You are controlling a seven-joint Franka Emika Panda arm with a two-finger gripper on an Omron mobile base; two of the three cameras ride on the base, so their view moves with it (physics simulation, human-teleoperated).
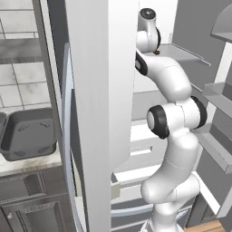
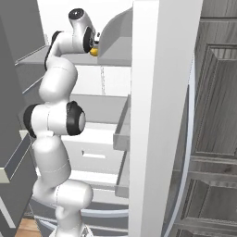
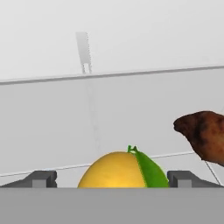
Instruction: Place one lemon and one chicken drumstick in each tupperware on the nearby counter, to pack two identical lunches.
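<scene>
My gripper is open on a white fridge shelf, its two dark fingertips standing wide on either side of a yellow lemon with a green tip. The fingers do not touch the lemon. A reddish-brown chicken drumstick lies on the same shelf to the right, apart from the gripper. From the right base view the lemon peeks out beside the hand. A dark grey tupperware sits on the pale counter far left, and the edge of a second tupperware shows beside it.
The arm reaches high into an open fridge. The fridge's white door edge stands between the arm and the counter. Grey door shelves line the right side, and white drawers sit below the shelf.
</scene>
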